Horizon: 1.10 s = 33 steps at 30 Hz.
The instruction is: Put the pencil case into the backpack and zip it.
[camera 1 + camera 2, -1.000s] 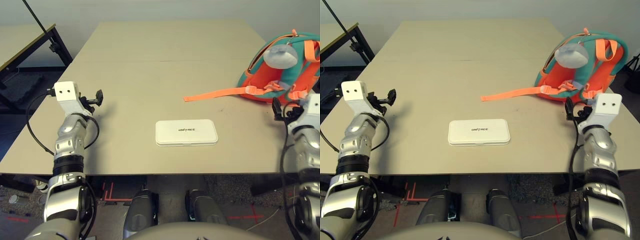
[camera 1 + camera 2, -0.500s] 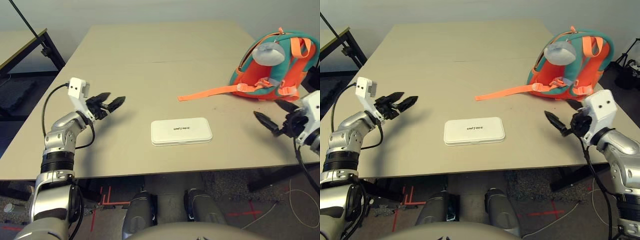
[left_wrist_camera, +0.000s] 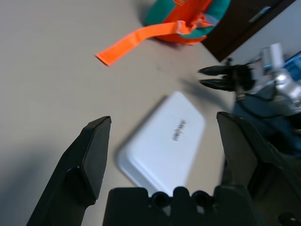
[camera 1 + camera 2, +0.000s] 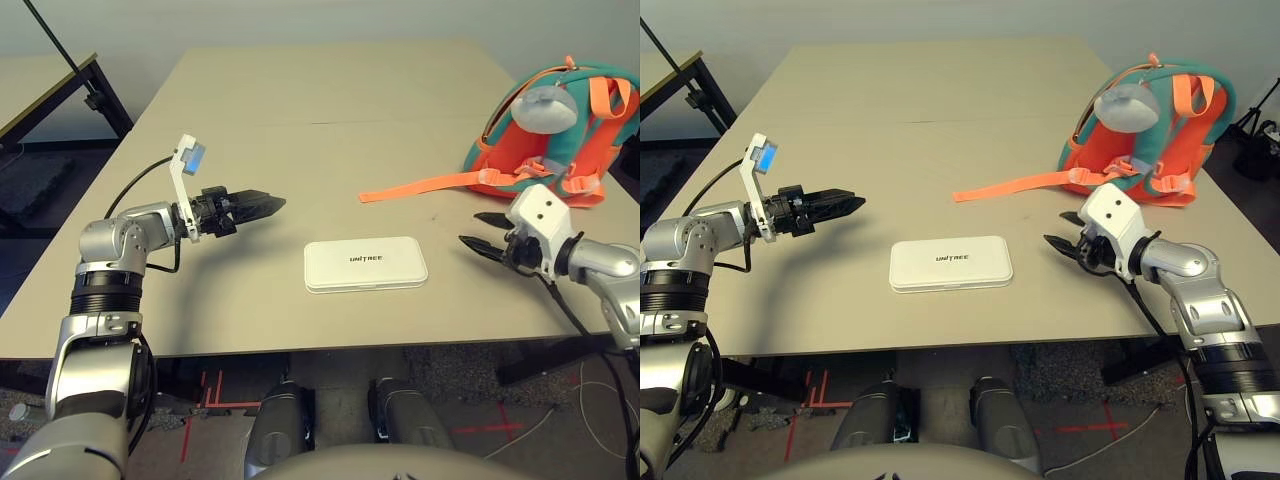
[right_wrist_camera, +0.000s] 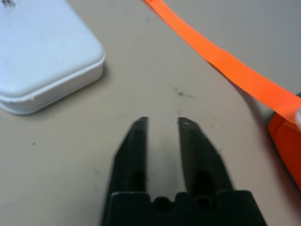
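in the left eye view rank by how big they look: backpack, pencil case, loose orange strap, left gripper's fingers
1. backpack, though it sits farther back
2. pencil case
3. loose orange strap: as long as the case, far thinner
4. left gripper's fingers, smallest, though raised above the table

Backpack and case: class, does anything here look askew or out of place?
One thing: the backpack lies at the table's right edge, one orange strap trailing loose across the top. The case lies flat and closed.
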Each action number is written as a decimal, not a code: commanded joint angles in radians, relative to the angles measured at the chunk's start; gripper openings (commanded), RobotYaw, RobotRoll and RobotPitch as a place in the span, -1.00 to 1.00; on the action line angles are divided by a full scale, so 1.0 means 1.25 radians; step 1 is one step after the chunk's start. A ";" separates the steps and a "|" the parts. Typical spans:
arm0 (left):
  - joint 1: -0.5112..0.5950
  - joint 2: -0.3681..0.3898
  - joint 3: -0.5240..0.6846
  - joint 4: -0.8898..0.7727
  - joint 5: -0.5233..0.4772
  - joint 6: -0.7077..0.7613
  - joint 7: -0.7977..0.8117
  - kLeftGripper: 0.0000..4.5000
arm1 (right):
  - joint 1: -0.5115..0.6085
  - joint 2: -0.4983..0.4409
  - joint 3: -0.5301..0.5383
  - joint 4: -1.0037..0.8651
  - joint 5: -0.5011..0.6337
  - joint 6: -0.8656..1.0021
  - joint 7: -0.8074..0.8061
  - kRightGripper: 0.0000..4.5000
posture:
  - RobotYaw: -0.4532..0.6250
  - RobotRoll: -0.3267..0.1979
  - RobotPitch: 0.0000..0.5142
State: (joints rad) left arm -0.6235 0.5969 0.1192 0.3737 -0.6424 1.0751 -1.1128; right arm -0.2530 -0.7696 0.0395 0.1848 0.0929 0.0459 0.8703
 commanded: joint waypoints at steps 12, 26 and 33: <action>-0.074 -0.016 -0.100 0.118 -0.025 0.240 0.011 1.00 | -0.055 0.031 0.074 0.091 -0.098 -0.100 0.026 -0.99 | -0.40 0.25 -0.99; -0.098 -0.021 -0.193 0.209 0.007 0.239 -0.039 1.00 | -0.067 0.043 0.084 0.093 -0.114 -0.109 0.030 -0.99 | -0.44 0.25 -0.96; -0.093 -0.024 -0.221 0.240 0.033 0.214 -0.056 1.00 | -0.053 0.031 0.079 0.088 -0.112 -0.112 0.028 -0.99 | -0.47 0.25 -0.94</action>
State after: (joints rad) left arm -0.7387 0.5642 -0.1403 0.6526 -0.6214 1.3505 -1.1693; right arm -0.3291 -0.7228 0.1437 0.2992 -0.0424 -0.0838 0.9001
